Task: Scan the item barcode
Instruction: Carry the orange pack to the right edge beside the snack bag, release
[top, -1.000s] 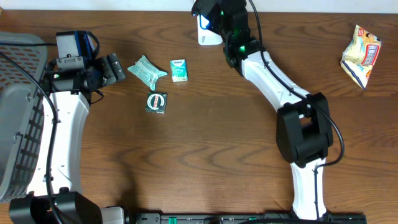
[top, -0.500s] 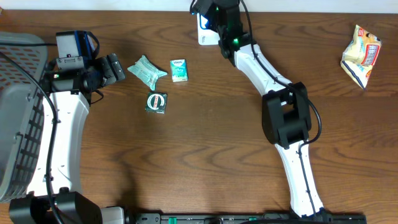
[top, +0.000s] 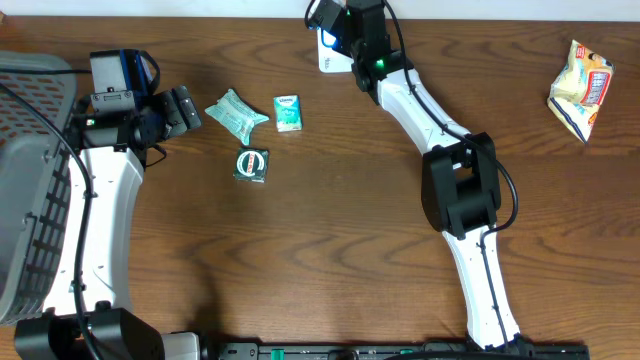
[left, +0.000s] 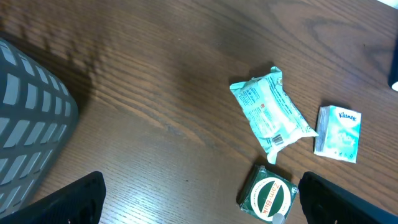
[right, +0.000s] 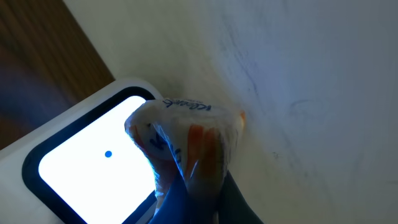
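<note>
In the right wrist view my right gripper (right: 205, 199) is shut on a small crinkled packet (right: 186, 134) with orange and blue print. It holds the packet right in front of the lit window of the white scanner (right: 93, 162), where a blue dot glows. From overhead the scanner (top: 328, 58) stands at the table's back edge with the right gripper (top: 338, 25) over it; the packet is hidden there. My left gripper (top: 185, 108) hovers open at the left, nothing between its fingers (left: 68, 202).
A teal wipes pack (top: 236, 112), a small Kleenex pack (top: 287, 112) and a green Zam-Buk tin (top: 251, 165) lie left of centre. A yellow snack bag (top: 578, 88) lies at the far right. A grey basket (top: 30, 200) stands at the left edge.
The right arm's elbow has swung left and its gripper has come down lower over the scanner, still moving slowly. The left arm has not moved.
</note>
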